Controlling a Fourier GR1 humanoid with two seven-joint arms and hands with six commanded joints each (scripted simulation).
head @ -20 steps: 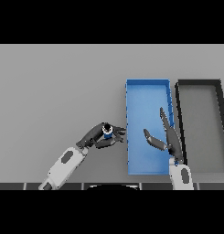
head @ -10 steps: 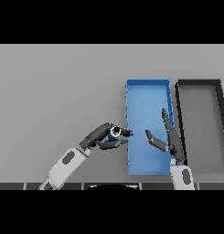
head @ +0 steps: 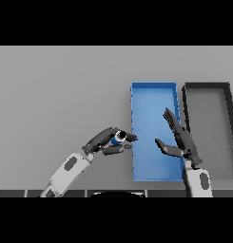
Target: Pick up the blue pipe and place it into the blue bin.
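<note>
The blue pipe (head: 118, 138) is gripped in the left hand (head: 107, 141), with the fingers curled over it from above and the thumb closed beneath it. Only the pipe's rounded end, with a pale ring at its face, can be seen between the dark fingers. The hand is held above the table (head: 56, 95), near its front edge, and its fingertips reach just to the left wall of the blue bin (head: 153, 85). The pipe itself is seen just outside that wall, over the grey surface and not over the bin's floor.

The right hand (head: 180, 141) is held spread over the right half of the blue bin, toward its near end, with the fingers straight and pointing away and the thumb stretched out to the left. Nothing is held in it.

A dark bin (head: 206, 86) of like shape is set just beside the blue bin's right wall, parallel to it, toward the table's right edge.
</note>
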